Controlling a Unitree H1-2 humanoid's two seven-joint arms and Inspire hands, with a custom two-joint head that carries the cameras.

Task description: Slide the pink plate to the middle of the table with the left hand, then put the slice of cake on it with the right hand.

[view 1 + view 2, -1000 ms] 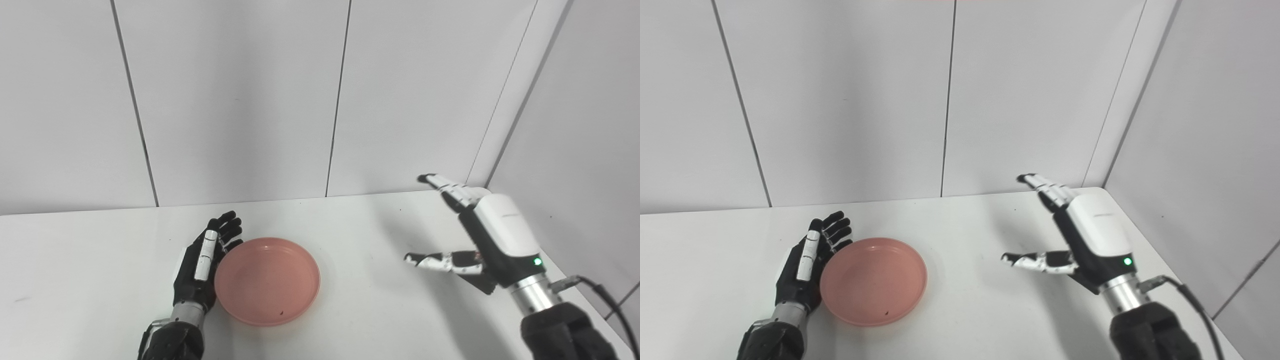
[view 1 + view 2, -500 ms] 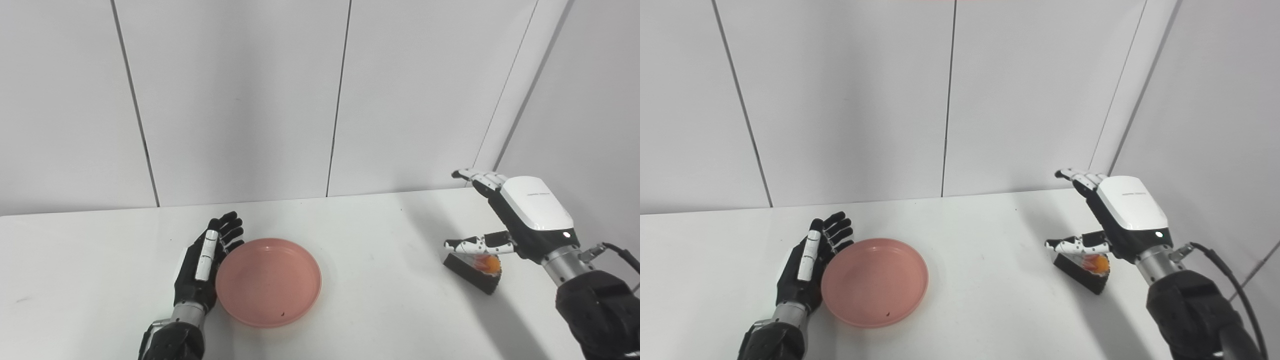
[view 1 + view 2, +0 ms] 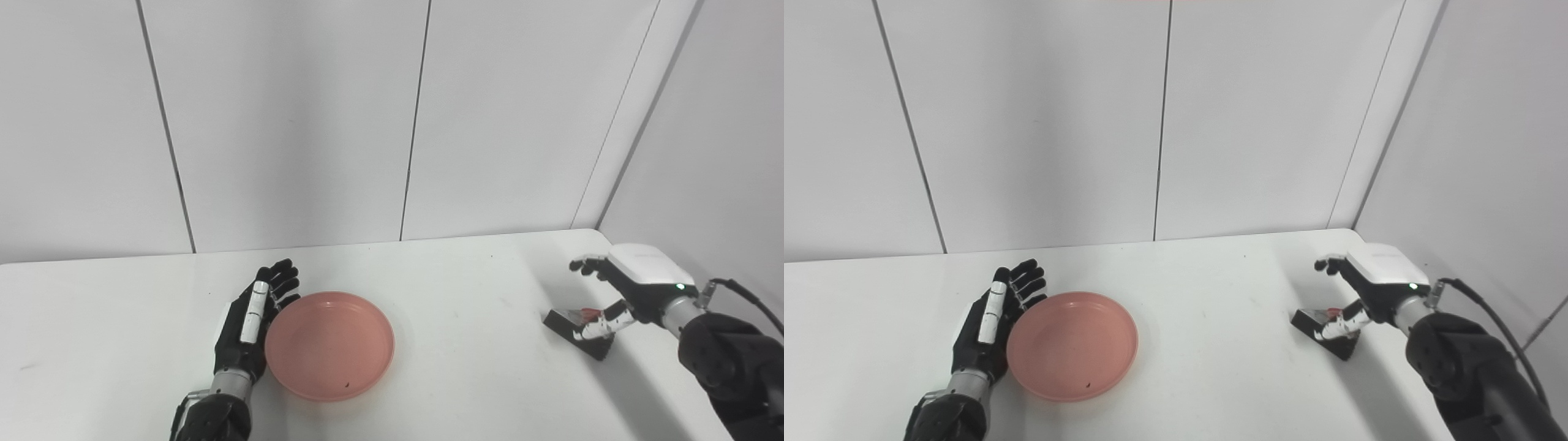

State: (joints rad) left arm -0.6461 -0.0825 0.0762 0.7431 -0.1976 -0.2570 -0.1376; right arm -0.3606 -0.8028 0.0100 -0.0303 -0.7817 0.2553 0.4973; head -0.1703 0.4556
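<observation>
Right hand (image 3: pixel 625 288) spread over cake slice (image 3: pixel 572 323) (thumb touching, not clasped); left hand (image 3: pixel 251 318) flat-open against pink plate (image 3: pixel 329 344).

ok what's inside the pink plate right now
The round pink plastic plate holds no cake, only a tiny dark speck near its front rim. The dark cake slice sits far right, partly covered by the right hand.

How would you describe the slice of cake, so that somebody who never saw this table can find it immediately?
Start at the white table and go to its right side, near the corner where the walls meet. There, far right of the pink plate, the right hand reaches over a small dark wedge: the slice of cake. It is the only dark thing lying on the table, with a red-orange bit on top.
</observation>
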